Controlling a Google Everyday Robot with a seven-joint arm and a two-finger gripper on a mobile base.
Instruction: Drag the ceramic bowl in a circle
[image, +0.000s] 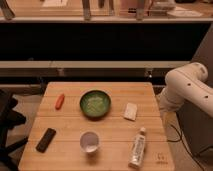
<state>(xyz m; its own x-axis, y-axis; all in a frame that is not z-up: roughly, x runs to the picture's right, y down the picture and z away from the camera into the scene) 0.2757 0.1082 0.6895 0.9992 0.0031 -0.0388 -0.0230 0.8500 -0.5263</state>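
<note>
ceramic bowl (95, 104): round, shallow, glossy dark green, paler speckled inside | arm (187, 90) was cut off at right edge | gripper was in frame, jaws released

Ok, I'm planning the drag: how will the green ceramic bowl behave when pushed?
Ceramic bowl: glossy glaze on the wooden table, probably slides easily. Wide and shallow, so unlikely to tip. The tool is in view, below the arm at right.
</note>
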